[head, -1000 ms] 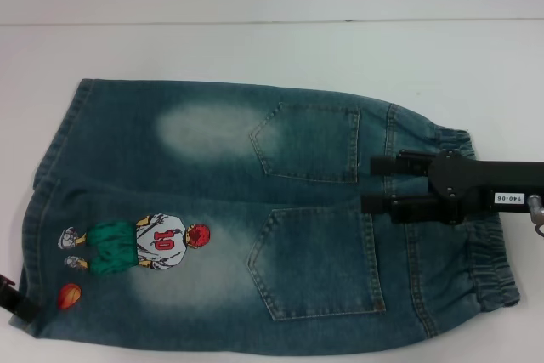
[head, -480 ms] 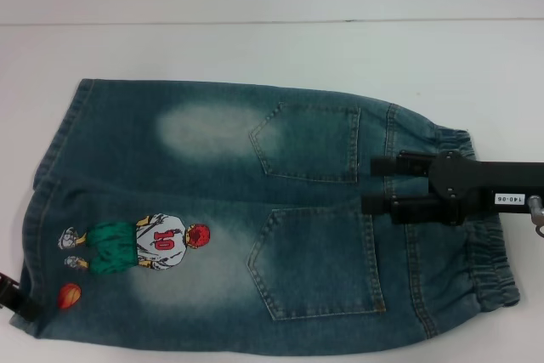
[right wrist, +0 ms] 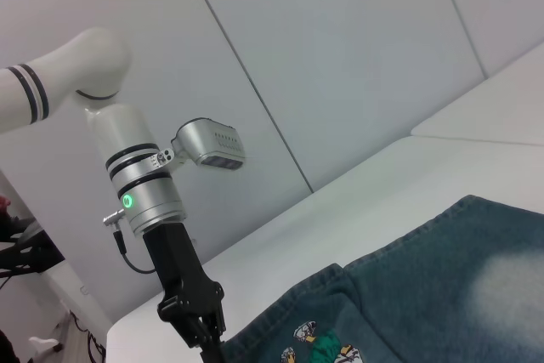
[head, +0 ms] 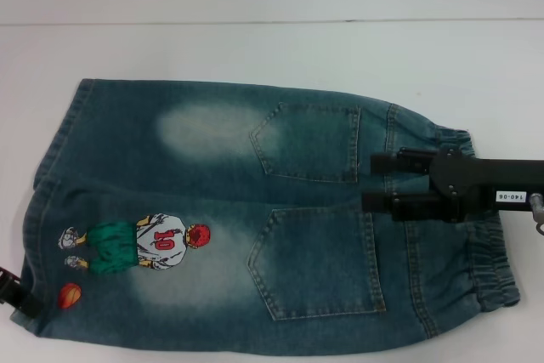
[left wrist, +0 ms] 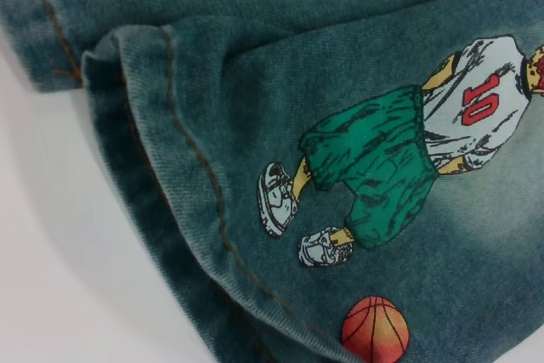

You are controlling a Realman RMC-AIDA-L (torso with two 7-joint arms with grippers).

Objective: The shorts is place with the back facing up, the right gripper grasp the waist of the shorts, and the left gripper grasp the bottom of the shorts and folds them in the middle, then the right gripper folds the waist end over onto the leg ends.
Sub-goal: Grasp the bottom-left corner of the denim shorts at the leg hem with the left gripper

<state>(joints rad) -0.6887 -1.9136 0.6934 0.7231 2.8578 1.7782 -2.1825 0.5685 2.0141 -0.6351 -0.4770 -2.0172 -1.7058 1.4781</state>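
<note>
Jaws first: your right gripper [head: 380,183] has both fingers spread apart, one finger lying over the denim just beside the upper back pocket [head: 310,142] and the other at the top edge of the lower back pocket [head: 319,261], with nothing pinched between them. It reaches in from the waist side, its arm crossing the puckered elastic waistband [head: 489,257].

Your left gripper [head: 12,292] shows only as a black tip at the corner of the shorts [head: 229,210] nearest the orange basketball print [head: 70,295]; from the head view you cannot tell whether its fingers are spread or closed. In the right wrist view the same gripper [right wrist: 204,329] hangs down below its silver wrist with the green ring light, reaching the hem edge, and the fingertips are cut off.

You have the shorts lying flat on the white table [head: 255,48], back up, both pointed pockets showing. Relative to the pockets, the waistband lies on the right gripper's side and the leg hems [left wrist: 183,159] on the opposite side, with the cartoon player numbered 10 [head: 136,244] between the lower pocket and the hem.
</note>
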